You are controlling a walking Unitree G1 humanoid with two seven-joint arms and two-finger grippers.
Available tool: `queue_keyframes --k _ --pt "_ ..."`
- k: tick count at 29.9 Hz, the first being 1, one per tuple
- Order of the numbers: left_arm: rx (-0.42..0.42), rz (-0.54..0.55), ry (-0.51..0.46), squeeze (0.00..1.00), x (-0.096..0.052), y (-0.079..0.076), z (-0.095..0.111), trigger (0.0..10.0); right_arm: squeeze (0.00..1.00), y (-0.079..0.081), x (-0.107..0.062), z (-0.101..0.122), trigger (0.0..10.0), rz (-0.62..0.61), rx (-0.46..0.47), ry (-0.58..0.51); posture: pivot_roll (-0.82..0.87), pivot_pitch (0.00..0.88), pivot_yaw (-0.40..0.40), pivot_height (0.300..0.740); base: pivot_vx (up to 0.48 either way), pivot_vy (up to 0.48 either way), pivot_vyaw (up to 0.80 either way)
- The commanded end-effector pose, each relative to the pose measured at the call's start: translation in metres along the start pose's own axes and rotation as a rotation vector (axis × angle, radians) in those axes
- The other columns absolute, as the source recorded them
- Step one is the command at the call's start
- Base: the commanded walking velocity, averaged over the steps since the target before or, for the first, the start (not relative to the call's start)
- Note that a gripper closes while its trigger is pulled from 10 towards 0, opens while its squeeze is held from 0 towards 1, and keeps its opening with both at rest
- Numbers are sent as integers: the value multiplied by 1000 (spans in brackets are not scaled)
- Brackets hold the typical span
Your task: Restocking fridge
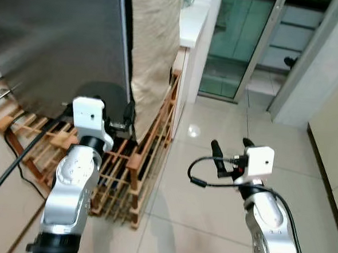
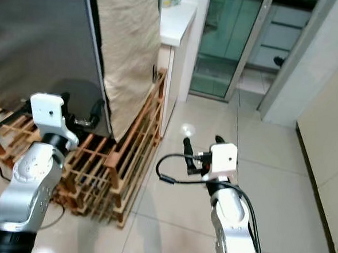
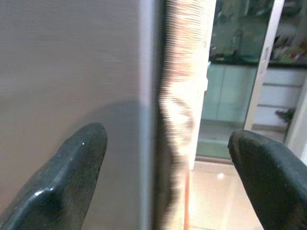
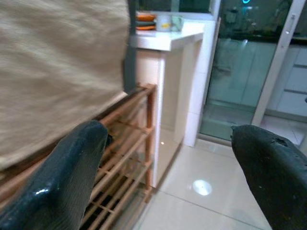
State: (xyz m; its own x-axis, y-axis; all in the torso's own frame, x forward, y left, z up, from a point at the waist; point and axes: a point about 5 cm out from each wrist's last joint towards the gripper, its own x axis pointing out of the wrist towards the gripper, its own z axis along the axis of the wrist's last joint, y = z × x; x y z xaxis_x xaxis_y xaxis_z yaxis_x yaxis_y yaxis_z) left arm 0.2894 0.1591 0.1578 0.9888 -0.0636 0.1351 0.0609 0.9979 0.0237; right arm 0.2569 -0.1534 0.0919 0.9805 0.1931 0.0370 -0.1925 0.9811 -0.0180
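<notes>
The fridge's grey steel door [image 1: 54,33] fills the upper left, with a beige cloth [image 1: 154,45] hanging over the side beyond it. My left gripper [image 1: 123,121] is raised to the door's lower right corner. In the left wrist view its fingers [image 3: 72,167] stand wide apart, one on each side of the door's edge [image 3: 146,96], holding nothing. My right gripper [image 1: 232,147] hovers open over the tiled floor, to the right of the fridge, with nothing between its fingers.
A wooden slatted rack [image 1: 151,142] lies under and beside the fridge. A black cable [image 1: 12,163] runs across the floor at the left. A white counter [image 1: 193,19] stands behind the cloth, a glass door [image 1: 231,44] beyond. Tiled floor [image 1: 209,215] stretches to the right.
</notes>
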Motion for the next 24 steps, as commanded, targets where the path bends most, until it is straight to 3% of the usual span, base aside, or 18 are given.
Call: queue_keyframes --k 1,9,14,24 --pt "7 47 1 0 6 4 3 10000 0 1 1 5 10000 4 4 -10 -83 0 -4 740 0 0 0" --pt "0 56 -7 0 14 5 5 10000 0 4 -2 3 10000 10 3 -2 -88 0 -3 740 0 0 0" --pt "6 87 6 0 34 5 3 10000 0 8 -2 4 10000 31 -1 -6 -90 0 -3 740 0 0 0" --pt "-40 106 54 0 58 -3 -3 10000 0 9 -2 4 10000 37 -2 -3 -105 0 3 740 0 0 0"
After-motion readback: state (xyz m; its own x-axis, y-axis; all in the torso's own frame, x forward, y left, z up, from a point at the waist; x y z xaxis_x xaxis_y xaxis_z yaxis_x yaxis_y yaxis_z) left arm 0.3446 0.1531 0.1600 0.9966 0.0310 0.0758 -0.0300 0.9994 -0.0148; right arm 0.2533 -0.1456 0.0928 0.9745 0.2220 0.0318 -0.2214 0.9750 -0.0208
